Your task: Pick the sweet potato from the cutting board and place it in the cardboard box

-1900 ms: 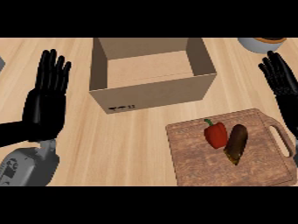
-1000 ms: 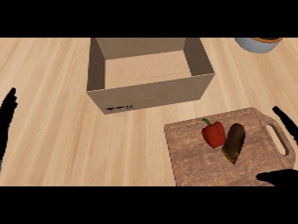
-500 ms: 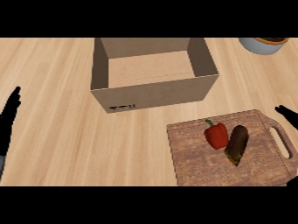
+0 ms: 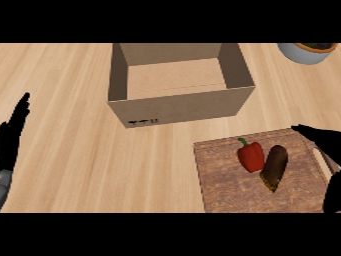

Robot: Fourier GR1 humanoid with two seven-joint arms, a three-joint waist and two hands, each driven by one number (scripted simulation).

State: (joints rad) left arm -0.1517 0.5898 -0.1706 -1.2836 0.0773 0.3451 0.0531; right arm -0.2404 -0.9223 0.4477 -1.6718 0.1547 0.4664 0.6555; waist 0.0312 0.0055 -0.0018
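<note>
head view: sweet potato (image 4: 274,167) lies on cutting board (image 4: 225,192).

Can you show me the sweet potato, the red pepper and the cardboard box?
sweet potato (image 4: 275,166): head view, middle of its brown body.
red pepper (image 4: 251,156): head view, middle of its red flesh.
cardboard box (image 4: 180,107): head view, its front wall.

**Worktop contents**

Light wooden worktop (image 4: 77,150). Open cardboard box (image 4: 180,106) stands far centre, opening up. Brown cutting board (image 4: 228,187) lies flat near right, just apart from the box. Round grey vessel (image 4: 306,54) at far right, cut by the edge.
</note>
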